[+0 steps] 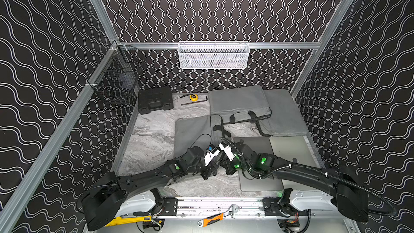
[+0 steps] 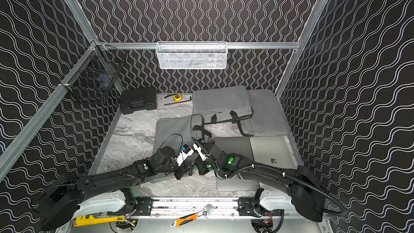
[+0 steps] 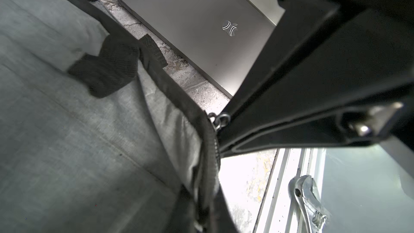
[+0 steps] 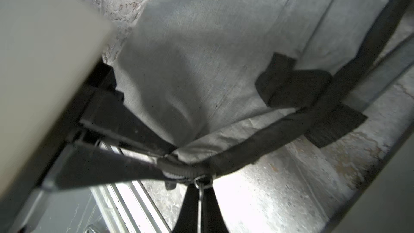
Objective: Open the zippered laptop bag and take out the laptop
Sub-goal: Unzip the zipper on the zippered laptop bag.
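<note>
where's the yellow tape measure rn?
Back of the table in both top views: the yellow tape measure lies between the black tool case and the rear grey bag, just behind the hex key.

Worktop holdings, as I see them.
- Far left corner: tool case (image 1: 155, 100). Tape measure (image 1: 193, 97) and hex key (image 1: 195, 103) lie just right of it, along the far edge.
- Far right corner: second bag (image 1: 237, 99) overlapping third bag (image 1: 284, 113).
- Centre: laptop bag (image 1: 192, 131), with my left gripper (image 4: 167, 160) and right gripper (image 4: 201, 186) at its near right corner.
- Near right corner: first laptop (image 1: 257, 144) and second laptop (image 1: 291, 149), side by side.
</note>
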`<control>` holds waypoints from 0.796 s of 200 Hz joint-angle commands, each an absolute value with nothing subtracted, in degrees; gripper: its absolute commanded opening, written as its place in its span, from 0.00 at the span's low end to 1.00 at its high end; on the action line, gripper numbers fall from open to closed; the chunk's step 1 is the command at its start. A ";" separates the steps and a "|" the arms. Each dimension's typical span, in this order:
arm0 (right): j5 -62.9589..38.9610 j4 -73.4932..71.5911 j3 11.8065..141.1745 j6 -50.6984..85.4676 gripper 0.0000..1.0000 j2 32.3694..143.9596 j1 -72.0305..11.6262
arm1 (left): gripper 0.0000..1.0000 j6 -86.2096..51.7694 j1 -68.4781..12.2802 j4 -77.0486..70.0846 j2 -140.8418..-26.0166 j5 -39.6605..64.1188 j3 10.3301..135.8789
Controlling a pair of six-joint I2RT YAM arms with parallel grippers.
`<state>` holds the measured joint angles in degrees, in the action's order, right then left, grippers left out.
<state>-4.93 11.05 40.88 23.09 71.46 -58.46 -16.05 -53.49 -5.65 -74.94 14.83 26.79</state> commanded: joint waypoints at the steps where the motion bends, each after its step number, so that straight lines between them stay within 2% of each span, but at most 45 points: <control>1: -1.16 12.10 42.30 22.41 0.00 71.02 -58.58 | 0.00 -14.84 -53.70 -5.08 -74.15 13.92 27.10; 73: 2.54 20.50 45.47 20.53 0.00 71.53 -53.99 | 0.00 -13.75 -53.87 0.41 -65.23 12.06 23.22; 159: 0.26 17.45 45.81 21.17 0.00 75.13 -49.46 | 0.00 -12.39 -54.14 3.60 -60.46 14.51 23.19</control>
<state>-10.20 15.77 44.75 19.51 74.08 -50.83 -14.33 -53.87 -2.02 -61.47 11.25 22.70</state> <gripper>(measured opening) 0.050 0.084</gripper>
